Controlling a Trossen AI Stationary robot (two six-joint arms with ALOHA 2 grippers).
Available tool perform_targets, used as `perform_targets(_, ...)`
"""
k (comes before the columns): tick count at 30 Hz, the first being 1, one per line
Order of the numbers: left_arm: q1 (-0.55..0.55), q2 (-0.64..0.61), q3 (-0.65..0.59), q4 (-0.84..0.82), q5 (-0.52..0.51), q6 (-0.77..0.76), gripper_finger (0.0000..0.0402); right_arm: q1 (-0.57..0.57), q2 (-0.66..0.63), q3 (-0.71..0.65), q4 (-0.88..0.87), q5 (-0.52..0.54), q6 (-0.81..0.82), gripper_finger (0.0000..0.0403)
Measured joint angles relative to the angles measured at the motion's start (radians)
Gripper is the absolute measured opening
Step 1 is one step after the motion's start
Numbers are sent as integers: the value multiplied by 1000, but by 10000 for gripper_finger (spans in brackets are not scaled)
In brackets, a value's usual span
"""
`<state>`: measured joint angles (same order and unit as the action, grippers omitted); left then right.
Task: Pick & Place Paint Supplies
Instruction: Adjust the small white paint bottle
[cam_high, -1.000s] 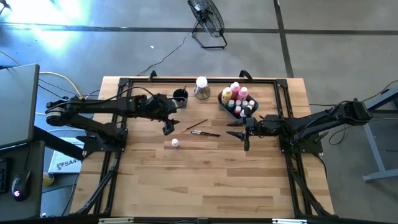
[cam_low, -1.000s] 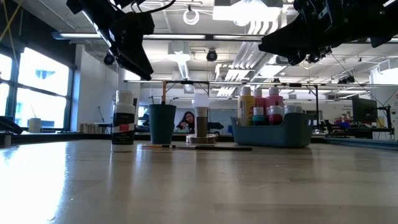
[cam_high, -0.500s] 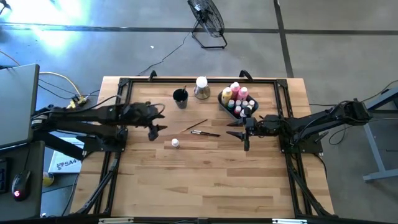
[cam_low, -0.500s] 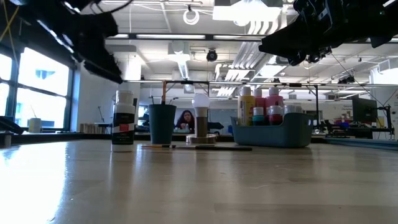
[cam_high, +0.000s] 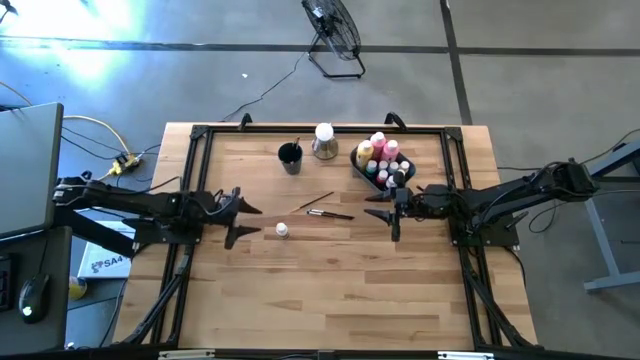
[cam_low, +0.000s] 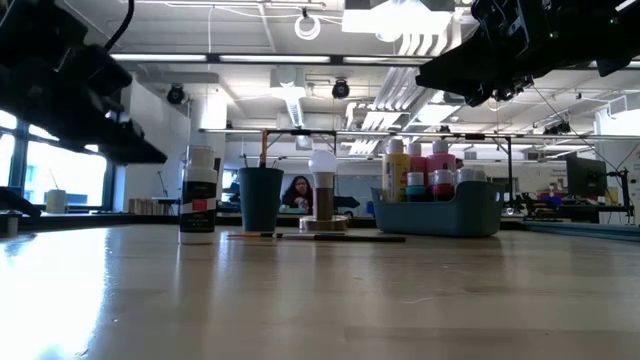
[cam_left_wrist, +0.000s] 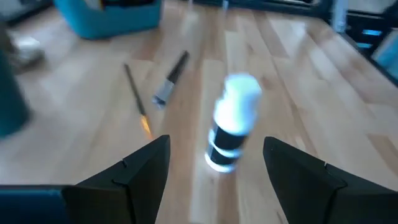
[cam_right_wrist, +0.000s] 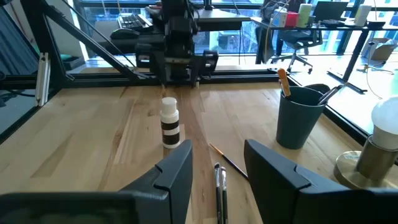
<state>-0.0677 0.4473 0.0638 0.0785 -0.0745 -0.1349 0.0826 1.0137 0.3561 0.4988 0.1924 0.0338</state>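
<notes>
A small white-capped pot (cam_high: 282, 230) (cam_left_wrist: 233, 124) stands upright on the wooden table. Just left of it, my left gripper (cam_high: 245, 222) is open and points at the pot without touching it. Three thin brushes (cam_high: 328, 208) lie flat right of the pot. Pink, yellow and teal bottles (cam_high: 378, 155) stand in the bin (cam_high: 357, 160) at the back right. My right gripper (cam_high: 380, 213) hovers open in front of the bin, pointing toward the table's left; the brushes (cam_right_wrist: 219, 179) lie below and ahead of it.
A dark cup (cam_high: 290, 157) with a brush in it and a white-topped metal object (cam_high: 324, 140) stand at the table's far side. A black frame (cam_high: 200, 140) runs around the table's edges. Bare wood fills the near half.
My left gripper has pulled back from beside the dark cup toward the table's left edge and sunk lower, tipping up nearer to level. It now sits left of the white-capped pot. Nothing on the table has moved.
</notes>
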Motion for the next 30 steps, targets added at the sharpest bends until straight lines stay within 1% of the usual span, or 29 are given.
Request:
perform_targets(3, 1, -2, -46, 42, 86, -3, 253, 0, 0, 0, 0, 0, 0, 138)
perform_targets(6, 1, -1, -47, -7, 112, -14, 253, 0, 0, 0, 1, 0, 29, 138)
perform_targets(8, 1, 8, -48, -25, 113, -7, 253, 0, 0, 0, 1, 10, 54, 138)
perform_targets(10, 1, 8, -48, -9, 113, 24, 253, 0, 0, 0, -2, 18, 71, 138)
perform_targets(14, 2, 9, -49, -20, 111, 71, 253, 0, 0, 0, -2, 18, 77, 138)
perform_targets(17, 2, 8, -50, -20, 110, 84, 244, 0, 0, 0, -2, 18, 77, 138)
perform_targets(21, 2, 9, -51, -25, 111, 86, 206, 0, 0, 0, -2, 18, 77, 138)
perform_targets(30, 2, 8, -52, -43, 92, 82, 88, 0, 0, 0, -2, 18, 75, 138)
